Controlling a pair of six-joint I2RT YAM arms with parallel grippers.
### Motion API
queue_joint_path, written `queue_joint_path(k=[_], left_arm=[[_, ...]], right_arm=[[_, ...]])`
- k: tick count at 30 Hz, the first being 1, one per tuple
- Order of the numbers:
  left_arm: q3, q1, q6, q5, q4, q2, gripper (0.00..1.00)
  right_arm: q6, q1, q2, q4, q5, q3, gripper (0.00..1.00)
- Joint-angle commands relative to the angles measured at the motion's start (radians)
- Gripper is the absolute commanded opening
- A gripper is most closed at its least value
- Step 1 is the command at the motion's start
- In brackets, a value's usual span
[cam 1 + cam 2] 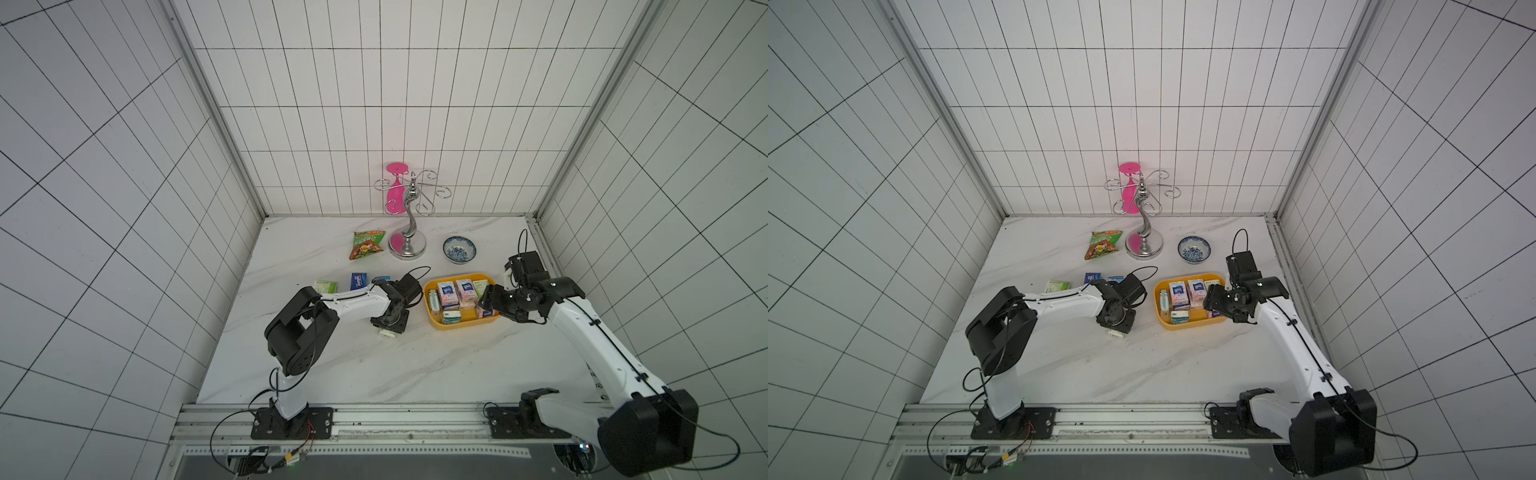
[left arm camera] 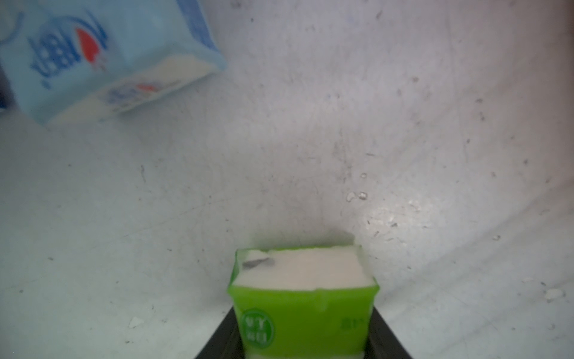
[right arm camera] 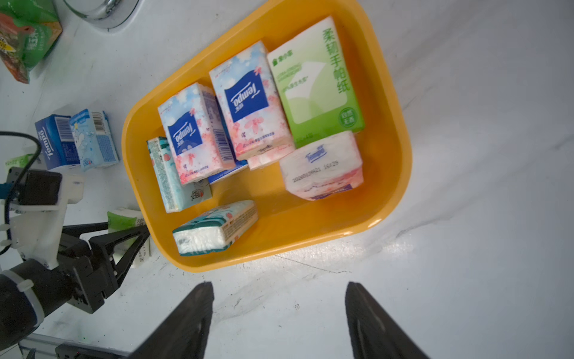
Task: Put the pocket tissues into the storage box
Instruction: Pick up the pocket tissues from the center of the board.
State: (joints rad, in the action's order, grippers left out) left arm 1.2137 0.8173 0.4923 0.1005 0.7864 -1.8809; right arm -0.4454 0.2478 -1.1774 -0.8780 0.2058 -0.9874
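Note:
My left gripper (image 2: 302, 314) is shut on a green-white packet of pocket tissues (image 2: 298, 273), low over the table just left of the storage box; the right wrist view shows the same grip (image 3: 127, 228). The yellow-orange storage box (image 1: 457, 325) holds several packets in pink-blue, teal and green. My right gripper (image 3: 279, 289) stands open and empty by the box's right end (image 1: 487, 300). Three packets lie on the table left of the box: green-white (image 1: 325, 286), dark blue (image 1: 358, 281) and light blue (image 1: 381, 279). The light blue one also shows in the left wrist view (image 2: 102, 59).
At the back of the table stand a green-orange snack bag (image 1: 366, 245), a chrome hook stand (image 1: 407, 243) with a pink glass (image 1: 394, 187) hanging on it, and a blue-white bowl (image 1: 459, 249). Tiled walls enclose the table on three sides.

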Motion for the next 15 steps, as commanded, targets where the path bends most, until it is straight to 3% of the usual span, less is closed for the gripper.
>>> queue_joint_path(k=[1,7,15], left_arm=[[0.019,0.003,0.011,-0.006,0.018,0.010,0.46],[0.047,0.003,0.078,-0.017,0.036,0.113,0.46],[0.068,0.073,0.211,0.038,-0.099,0.285,0.47]], right_arm=[[0.062,-0.083,-0.017,-0.008,0.043,0.007,0.71],[0.140,-0.171,-0.094,0.014,0.108,-0.005,0.71],[0.086,-0.268,-0.150,0.065,0.079,0.006,0.72]])
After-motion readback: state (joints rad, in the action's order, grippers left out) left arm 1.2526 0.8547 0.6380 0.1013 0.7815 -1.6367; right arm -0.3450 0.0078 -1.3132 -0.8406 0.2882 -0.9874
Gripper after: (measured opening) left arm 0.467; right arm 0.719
